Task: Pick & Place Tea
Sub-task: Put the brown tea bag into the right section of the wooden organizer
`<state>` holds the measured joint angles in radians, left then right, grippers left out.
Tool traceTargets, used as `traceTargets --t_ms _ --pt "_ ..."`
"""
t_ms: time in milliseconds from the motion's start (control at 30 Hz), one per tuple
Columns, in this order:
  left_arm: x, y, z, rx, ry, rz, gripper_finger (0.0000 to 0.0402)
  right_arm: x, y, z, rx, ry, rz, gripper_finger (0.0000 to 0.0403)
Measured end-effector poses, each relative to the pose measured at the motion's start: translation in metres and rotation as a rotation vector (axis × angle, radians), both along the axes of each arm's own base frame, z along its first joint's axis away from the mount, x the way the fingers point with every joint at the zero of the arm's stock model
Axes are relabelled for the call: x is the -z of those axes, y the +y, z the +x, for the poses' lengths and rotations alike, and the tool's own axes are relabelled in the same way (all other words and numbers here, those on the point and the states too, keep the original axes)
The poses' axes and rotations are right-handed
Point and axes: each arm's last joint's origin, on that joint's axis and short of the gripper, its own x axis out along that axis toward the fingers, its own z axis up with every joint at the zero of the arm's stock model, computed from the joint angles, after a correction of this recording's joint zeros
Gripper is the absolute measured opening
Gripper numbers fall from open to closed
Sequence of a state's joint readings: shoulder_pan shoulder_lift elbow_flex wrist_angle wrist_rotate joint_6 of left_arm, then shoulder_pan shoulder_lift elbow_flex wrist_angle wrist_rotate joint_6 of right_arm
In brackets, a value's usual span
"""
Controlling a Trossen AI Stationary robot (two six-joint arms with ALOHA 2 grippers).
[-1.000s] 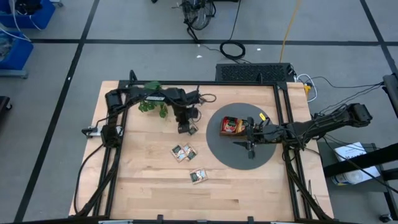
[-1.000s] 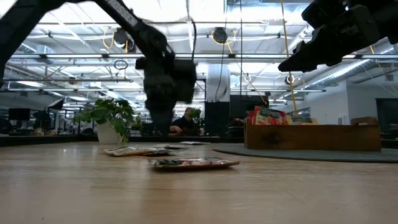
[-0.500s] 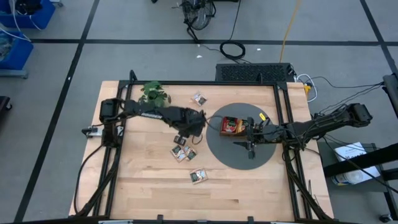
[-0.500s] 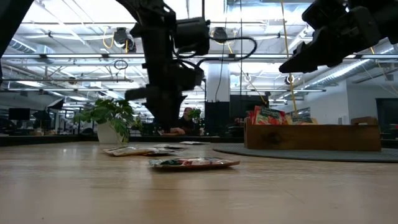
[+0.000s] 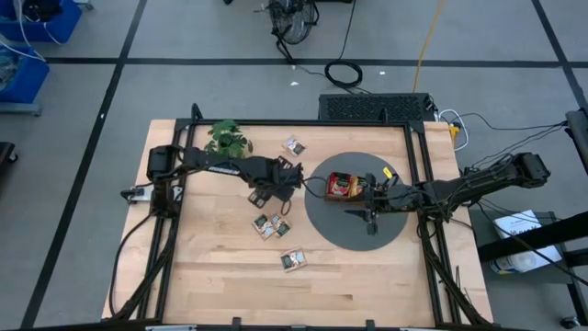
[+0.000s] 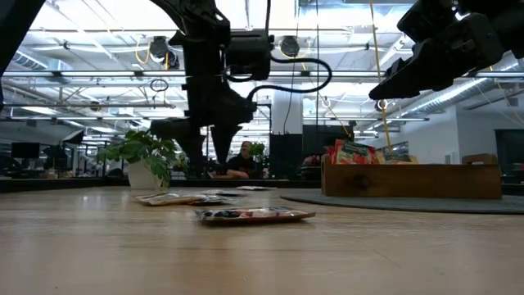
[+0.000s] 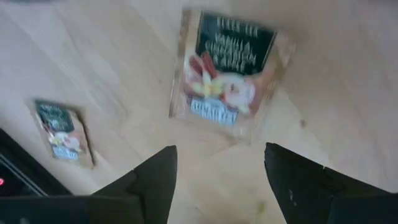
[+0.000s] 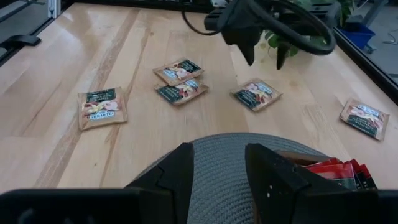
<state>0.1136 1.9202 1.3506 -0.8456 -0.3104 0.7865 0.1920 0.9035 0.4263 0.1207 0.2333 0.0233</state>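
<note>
Sachet under the fingers: the target tea sachet (image 7: pixel 225 74) lies flat on the table (image 5: pixel 220 276), just left of the round grey mat (image 5: pixel 322 230), directly beneath the left gripper (image 7: pixel 217 180).
Other sachets: an overlapping pair (image 5: pixel 271 225) sits nearer the front, a single one (image 5: pixel 294 261) closer still, and one (image 5: pixel 295 145) lies near the back edge by the plant (image 5: pixel 225 138).
Already placed: red sachets (image 5: pixel 344 187) stand packed in the wooden tray (image 6: pixel 409 180) on the mat.
Left gripper: hovering over the sachet with fingers spread wide and nothing between them, tips pointing down, clear of the wood in the low view.
Right gripper: the right gripper (image 8: pixel 214 165) waits above the mat beside the tray, fingers parted and empty.
How it should handle: my read is featherweight paper, thin and bendy, lying flush with no raised edge to bite; likely to skid on smooth wood if nudged.
Where to take hold: best bet looks like straddling two opposite edges, pressing the tips right onto the table, then pinching so the packet buckles upward into the grip.
Risk: a high close would miss it entirely; an off-centre pinch could let it swing or slip free.
</note>
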Motion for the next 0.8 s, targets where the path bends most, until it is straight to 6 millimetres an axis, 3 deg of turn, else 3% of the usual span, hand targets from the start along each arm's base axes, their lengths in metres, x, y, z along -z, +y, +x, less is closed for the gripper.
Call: traceTargets --t_ms 433,633,800 --pt "-0.001 0.023 0.004 0.152 -0.061 -0.133 0.0243 0.0 0.0 0.0 -0.003 -0.001 -0.008 0.013" --pt "0.023 0.022 0.004 0.166 0.04 -0.188 0.0244 0.001 0.0 0.0 -0.005 0.007 -0.013 0.013" --pt "0.031 0.027 0.01 0.151 0.034 -0.1 0.0243 0.002 0.0 -0.001 -0.004 0.023 -0.014 0.013"
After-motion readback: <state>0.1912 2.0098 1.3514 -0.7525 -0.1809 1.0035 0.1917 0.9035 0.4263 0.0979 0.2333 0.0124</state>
